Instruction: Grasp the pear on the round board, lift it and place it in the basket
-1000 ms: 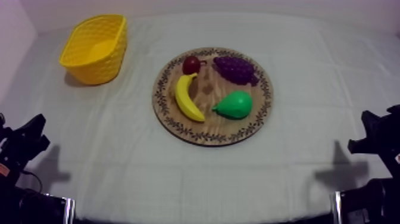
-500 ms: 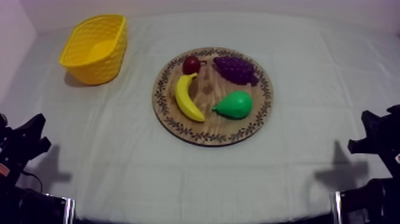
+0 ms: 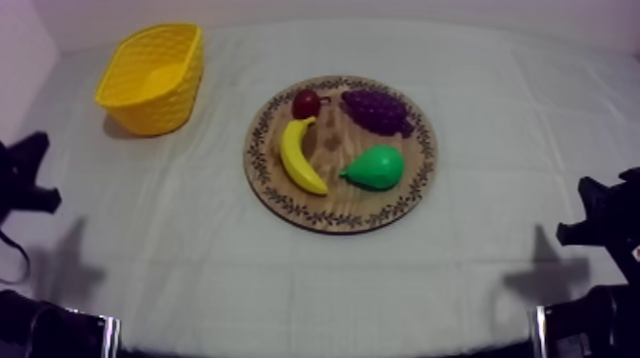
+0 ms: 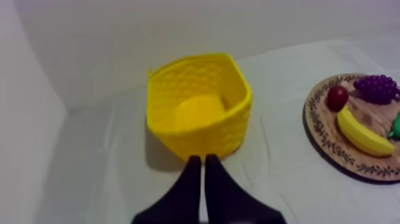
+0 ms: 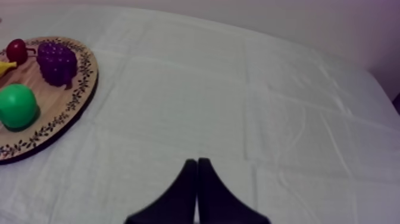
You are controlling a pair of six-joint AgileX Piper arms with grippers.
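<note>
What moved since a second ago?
My left arm rose higher above the table's left side; the left gripper is shut on nothing. Nothing was grasped or released. The right arm, pear, banana, grapes, small red fruit and wooden board stayed put.

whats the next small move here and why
Probably swing the left gripper up and over toward the yellow basket and open it. It is shut on nothing and points at the basket, while the pear rests untouched on the wooden board.
</note>
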